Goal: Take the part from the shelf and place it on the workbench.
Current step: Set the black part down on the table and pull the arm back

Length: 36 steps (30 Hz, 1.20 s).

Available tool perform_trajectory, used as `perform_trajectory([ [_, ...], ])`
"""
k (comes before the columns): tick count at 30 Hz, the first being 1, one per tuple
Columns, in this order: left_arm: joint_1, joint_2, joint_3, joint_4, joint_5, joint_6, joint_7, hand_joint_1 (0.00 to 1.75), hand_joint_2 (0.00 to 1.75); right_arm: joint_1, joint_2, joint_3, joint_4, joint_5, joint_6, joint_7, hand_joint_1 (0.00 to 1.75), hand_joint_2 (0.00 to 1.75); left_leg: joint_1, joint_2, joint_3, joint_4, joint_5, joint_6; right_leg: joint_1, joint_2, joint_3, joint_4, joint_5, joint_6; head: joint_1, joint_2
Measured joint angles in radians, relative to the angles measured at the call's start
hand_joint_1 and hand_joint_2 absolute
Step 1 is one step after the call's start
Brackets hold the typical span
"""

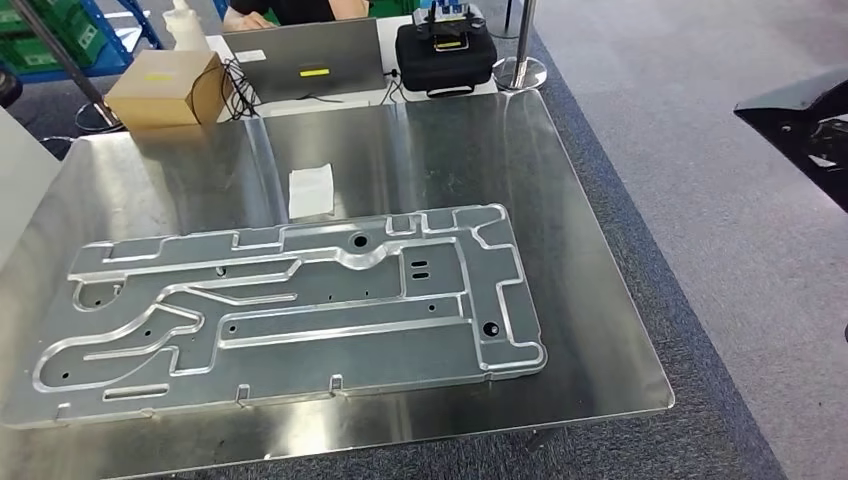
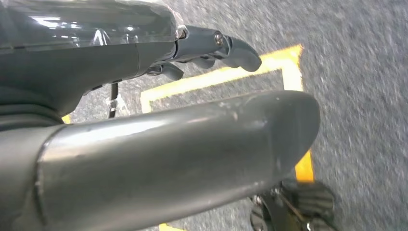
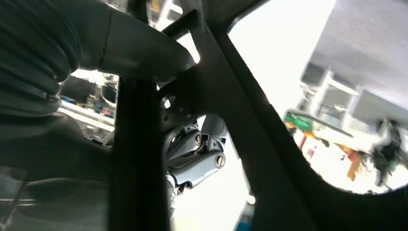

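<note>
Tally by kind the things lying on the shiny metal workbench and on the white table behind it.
Large grey machined metal plate with raised ribs: 1
White folded paper sheet: 1
Brown cardboard box: 1
Grey open laptop: 1
Black zipped carry case: 1
White bottle: 1
Device on top of the black case: 1
Total: 7

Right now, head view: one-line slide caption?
Large machined aluminium plate lying flat on shiny steel workbench; black frame part enters at right edge.
</note>
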Motion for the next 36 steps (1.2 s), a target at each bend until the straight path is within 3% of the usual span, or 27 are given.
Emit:
perform_trajectory([
  [2,0.002,-0.002,0.006,0.0,-0.004,-0.001,-0.001,0.0,0.0,-0.012,-0.003,0.0,0.007,0.011,0.014,0.007,1.75,1.75,0.007,0.004,0.012,-0.028,0.015,-0.014,-0.002,0.004,-0.034,0.064,-0.04,0.005,0.002,0.0],
  [4,0.0,-0.005,0.01,0.0,-0.008,-0.003,-0.001,0.0,0.0,-0.022,-0.002,0.002,0.02,0.02,0.017,0.014,1.75,1.75,0.013,0.006,0.011,-0.027,0.014,-0.023,-0.005,0.007,-0.09,0.174,-0.092,0.019,0.002,0.0],
  [5,0.0,-0.008,0.012,0.0,-0.01,-0.003,-0.001,0.0,0.0,-0.023,0.002,0.004,0.028,0.026,0.013,0.016,1.75,1.75,0.016,0.006,0.01,-0.022,0.01,-0.031,-0.008,0.006,-0.11,0.211,-0.099,0.028,0.002,0.0],
  [6,0.0,-0.01,0.014,0.0,-0.013,-0.004,-0.001,0.0,0.0,-0.025,0.009,0.005,0.038,0.033,0.006,0.019,1.75,1.75,0.021,0.007,0.009,-0.015,0.004,-0.039,-0.012,0.006,-0.117,0.219,-0.089,0.036,0.003,0.0],
  [7,0.0,-0.013,0.015,0.0,-0.017,-0.004,0.0,0.0,0.0,-0.028,0.02,0.006,0.047,0.041,-0.005,0.025,1.75,1.75,0.026,0.007,0.007,-0.005,-0.003,-0.051,-0.018,0.005,-0.105,0.191,-0.061,0.045,0.003,0.0],
  [9,-0.002,-0.015,0.019,0.0,-0.023,-0.005,0.001,0.0,0.0,-0.036,0.052,0.007,0.066,0.054,-0.029,0.04,1.75,1.75,0.034,0.01,-0.003,0.028,-0.024,-0.077,-0.027,0.007,-0.053,0.084,-0.003,0.061,0.003,0.0],
  [10,-0.004,-0.015,0.02,0.0,-0.025,-0.005,0.001,0.0,0.0,-0.041,0.068,0.008,0.076,0.058,-0.037,0.047,1.75,1.75,0.036,0.011,-0.012,0.048,-0.037,-0.088,-0.028,0.01,-0.034,0.044,0.012,0.056,0.003,0.0],
  [11,-0.008,-0.015,0.022,0.0,-0.026,-0.005,0.001,0.0,0.0,-0.045,0.08,0.009,0.084,0.061,-0.041,0.051,1.75,1.75,0.036,0.012,-0.02,0.064,-0.046,-0.096,-0.027,0.013,-0.026,0.024,0.013,0.045,0.002,0.0],
  [13,-0.011,-0.015,0.025,0.0,-0.028,-0.005,0.001,0.0,0.0,-0.049,0.1,0.012,0.097,0.065,-0.046,0.052,1.75,1.75,0.035,0.009,-0.032,0.08,-0.055,-0.102,-0.022,0.014,-0.028,0.022,0.008,0.013,0.001,0.0],
  [14,-0.01,-0.014,0.026,0.0,-0.029,-0.004,0.001,0.0,0.0,-0.05,0.109,0.013,0.101,0.07,-0.049,0.052,1.75,1.75,0.035,0.009,-0.035,0.081,-0.056,-0.104,-0.024,0.012,-0.029,0.022,0.008,0.004,0.002,0.0],
  [16,-0.008,-0.012,0.026,0.0,-0.035,-0.005,0.001,0.0,0.0,-0.056,0.139,0.017,0.108,0.091,-0.061,0.058,1.75,1.75,0.039,0.009,-0.049,0.114,-0.079,-0.122,-0.03,0.008,-0.031,0.019,0.011,-0.006,-0.002,0.0],
  [19,-0.009,-0.012,0.027,0.0,-0.048,-0.009,0.002,0.0,0.0,-0.068,0.241,0.035,0.121,0.149,-0.089,0.106,1.75,1.75,0.07,0.014,-0.124,0.276,-0.158,-0.161,-0.035,0.014,-0.031,0.015,0.015,-0.014,-0.01,0.0],
  [20,-0.011,-0.013,0.027,0.0,-0.051,-0.01,0.004,0.0,0.0,-0.07,0.287,0.045,0.128,0.17,-0.098,0.126,1.75,1.75,0.081,0.015,-0.148,0.324,-0.171,-0.169,-0.036,0.018,-0.031,0.015,0.015,-0.015,-0.01,0.0],
  [21,-0.014,-0.014,0.027,0.0,-0.055,-0.012,0.006,0.0,0.0,-0.071,0.339,0.056,0.136,0.188,-0.104,0.146,1.75,1.75,0.089,0.015,-0.161,0.343,-0.165,-0.174,-0.038,0.023,-0.031,0.015,0.015,-0.015,-0.011,0.0],
  [22,-0.017,-0.014,0.027,0.0,-0.058,-0.014,0.009,0.0,0.0,-0.07,0.388,0.069,0.144,0.203,-0.109,0.163,1.75,1.75,0.095,0.015,-0.157,0.323,-0.141,-0.178,-0.04,0.029,-0.03,0.015,0.015,-0.015,-0.011,0.0],
  [24,-0.026,-0.016,0.026,0.0,-0.062,-0.017,0.013,0.0,0.0,-0.07,0.477,0.092,0.158,0.221,-0.113,0.188,1.75,1.75,0.101,0.017,-0.111,0.198,-0.066,-0.179,-0.043,0.033,-0.025,0.012,0.015,-0.013,-0.014,0.0],
  [26,-0.033,-0.016,0.026,0.0,-0.062,-0.018,0.014,0.0,0.0,-0.072,0.532,0.105,0.167,0.226,-0.117,0.195,1.75,1.75,0.099,0.017,-0.068,0.094,-0.019,-0.177,-0.043,0.026,-0.02,0.004,0.017,-0.005,-0.018,0.0],
  [29,-0.031,-0.016,0.026,0.0,-0.064,-0.018,0.015,0.0,0.0,-0.078,0.574,0.113,0.178,0.233,-0.122,0.188,1.75,1.75,0.092,0.009,-0.061,0.064,-0.008,-0.17,-0.042,0.008,-0.011,-0.013,0.022,0.016,-0.019,0.0],
  [31,-0.027,-0.017,0.026,0.0,-0.067,-0.021,0.018,0.0,0.0,-0.081,0.609,0.121,0.183,0.249,-0.123,0.181,1.75,1.75,0.093,0.008,-0.053,0.045,0.002,-0.161,-0.038,0.001,-0.014,-0.005,0.01,0.021,-0.014,0.0],
  [32,-0.027,-0.018,0.026,0.0,-0.068,-0.023,0.021,0.0,0.0,-0.083,0.636,0.129,0.186,0.261,-0.123,0.18,1.75,1.75,0.093,0.01,-0.049,0.035,0.007,-0.155,-0.034,0.0,-0.029,0.027,-0.011,0.017,-0.012,0.0],
  [34,-0.033,-0.019,0.026,0.0,-0.071,-0.029,0.025,0.0,0.0,-0.084,0.704,0.149,0.198,0.29,-0.122,0.191,1.75,1.75,0.087,0.017,-0.047,0.031,0.008,-0.145,-0.021,0.002,-0.09,0.143,-0.067,0.003,-0.008,0.0],
  [36,-0.044,-0.019,0.026,0.0,-0.069,-0.037,0.031,0.0,0.0,-0.082,0.775,0.169,0.214,0.313,-0.121,0.207,1.75,1.75,0.076,0.023,-0.048,0.034,0.005,-0.137,-0.008,0.003,-0.14,0.234,-0.088,-0.008,-0.008,0.0],
])
